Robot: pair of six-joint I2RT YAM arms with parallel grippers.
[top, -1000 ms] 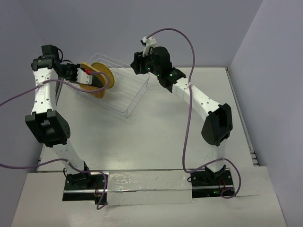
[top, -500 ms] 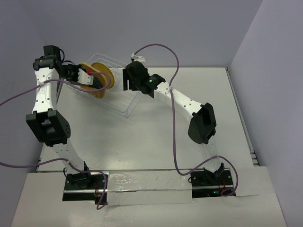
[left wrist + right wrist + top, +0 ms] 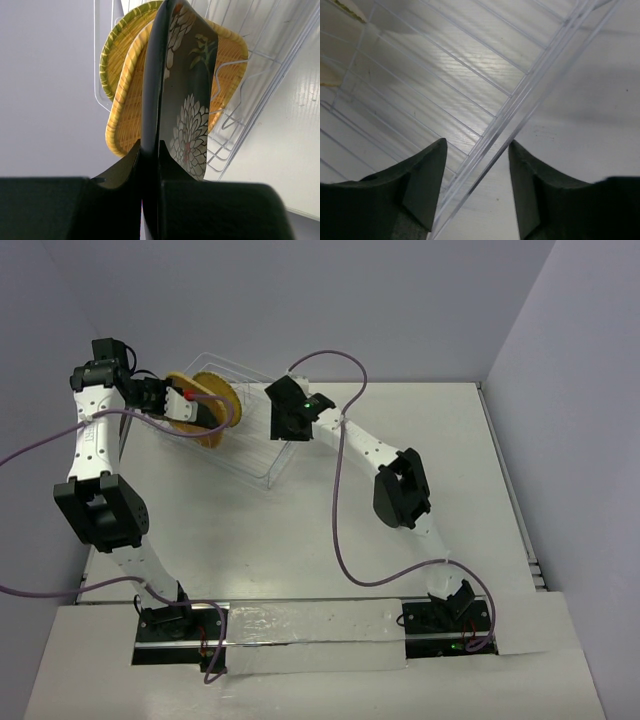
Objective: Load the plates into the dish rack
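Observation:
My left gripper (image 3: 150, 150) is shut on the edge of the black square plate with white flowers (image 3: 187, 100) and holds it upright on edge at the left end of the clear wire dish rack (image 3: 262, 445). Behind it, the orange woven plate (image 3: 127, 110) and the small yellow woven plate (image 3: 112, 60) stand upright in the rack; both show together in the top view (image 3: 218, 398). My right gripper (image 3: 477, 150) is open and straddles the rack's right rim (image 3: 520, 115) without gripping it; in the top view it (image 3: 290, 422) is at the rack's right side.
The rack sits at the back left of the white table (image 3: 330, 540). Walls close in on the left, back and right. Purple cables loop over both arms. The rack's ribbed floor (image 3: 445, 65) lies below my right gripper.
My right arm has moved down from above the rack's far corner to the rack's right rim. My left gripper and the black plate have stayed put.

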